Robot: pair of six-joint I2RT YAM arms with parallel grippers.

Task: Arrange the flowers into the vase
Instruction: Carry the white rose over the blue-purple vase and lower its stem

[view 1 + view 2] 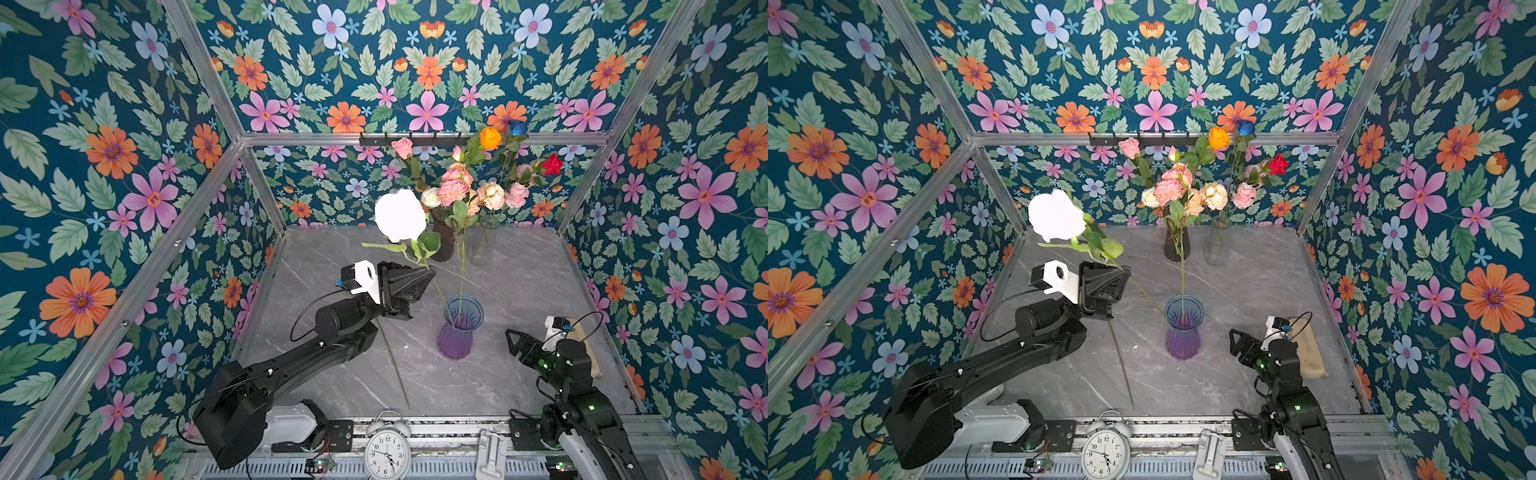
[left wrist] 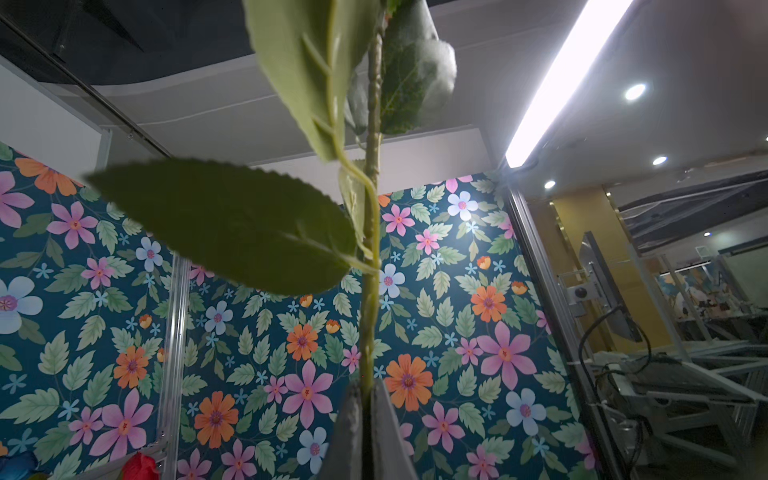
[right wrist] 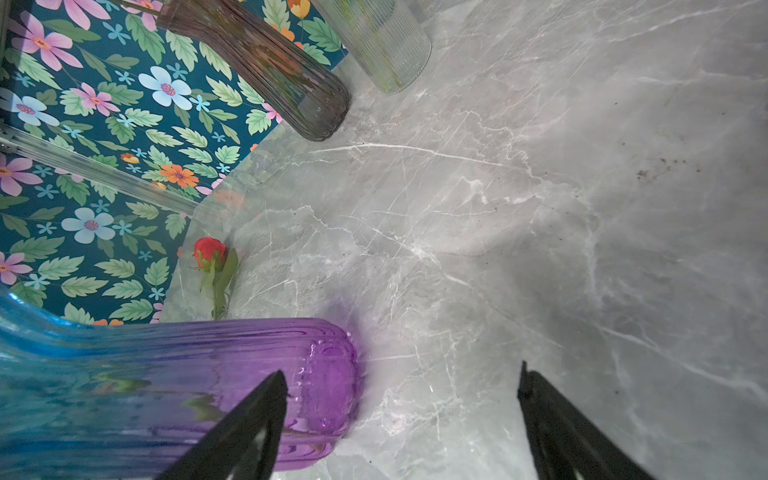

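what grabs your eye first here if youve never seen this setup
The glaring white flower, held up by its stem in the shut left gripper, left of centre over the grey marble table. Next, the blue-to-purple vase at mid-table with a thin stem standing in it. Behind, a pink, orange, blue and red bunch fills a dark vase and a clear vase against loud floral wallpaper.

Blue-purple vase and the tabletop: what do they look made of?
Vase: ribbed translucent glass, possibly clear plastic, glossy, tinted blue fading to purple; a stem shows through its wall. Tabletop: grey marble-look slab with white veins, smooth with a slight sheen. Whether it is real stone or printed laminate, I cannot tell.
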